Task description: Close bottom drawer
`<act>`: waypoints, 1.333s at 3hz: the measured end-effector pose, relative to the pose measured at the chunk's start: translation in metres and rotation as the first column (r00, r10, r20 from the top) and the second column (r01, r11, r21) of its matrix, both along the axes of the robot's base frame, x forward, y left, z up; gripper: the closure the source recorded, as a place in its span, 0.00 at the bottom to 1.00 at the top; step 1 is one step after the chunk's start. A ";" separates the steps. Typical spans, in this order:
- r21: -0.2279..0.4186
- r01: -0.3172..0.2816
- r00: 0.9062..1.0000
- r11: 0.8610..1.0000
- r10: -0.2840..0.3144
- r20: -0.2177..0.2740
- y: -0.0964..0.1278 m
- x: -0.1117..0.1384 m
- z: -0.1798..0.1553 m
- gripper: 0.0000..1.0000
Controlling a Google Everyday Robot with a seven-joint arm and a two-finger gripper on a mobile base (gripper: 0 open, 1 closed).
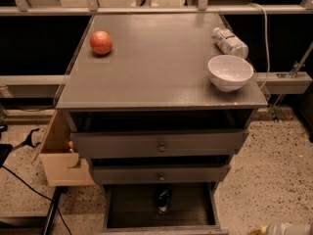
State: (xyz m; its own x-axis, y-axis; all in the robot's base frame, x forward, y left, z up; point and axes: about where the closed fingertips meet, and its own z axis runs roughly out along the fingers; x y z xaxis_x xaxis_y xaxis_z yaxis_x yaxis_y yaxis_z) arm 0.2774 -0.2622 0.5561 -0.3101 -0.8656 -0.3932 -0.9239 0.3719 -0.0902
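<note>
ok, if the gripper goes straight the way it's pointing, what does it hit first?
Probably the bottom drawer, on its right side. The gripper is barely in view at the bottom right corner, seemingly aimed left at the open drawer. Depth and heading are unclear.

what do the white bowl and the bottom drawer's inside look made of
Round white bowl: likely glazed ceramic, perhaps plastic; smooth and glossy. Grey bottom drawer inside: dark wood grain, matte, probably laminate. Gripper sits at the lower right edge.
</note>
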 end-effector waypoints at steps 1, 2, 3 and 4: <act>0.000 0.000 1.000 1.000 0.000 0.000 0.000 0.000 0.000 1.00; -0.010 -0.026 1.000 1.000 0.026 0.017 0.003 0.001 -0.035 1.00; -0.014 -0.048 0.998 0.999 0.049 0.028 0.007 0.002 -0.071 1.00; 0.004 -0.068 0.997 0.998 0.068 0.036 0.015 0.002 -0.110 1.00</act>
State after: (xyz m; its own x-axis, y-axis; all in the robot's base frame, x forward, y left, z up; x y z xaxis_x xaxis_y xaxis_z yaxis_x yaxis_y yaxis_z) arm 0.2795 -0.2467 0.4462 -0.2362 -0.8822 -0.4073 -0.9433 0.3089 -0.1219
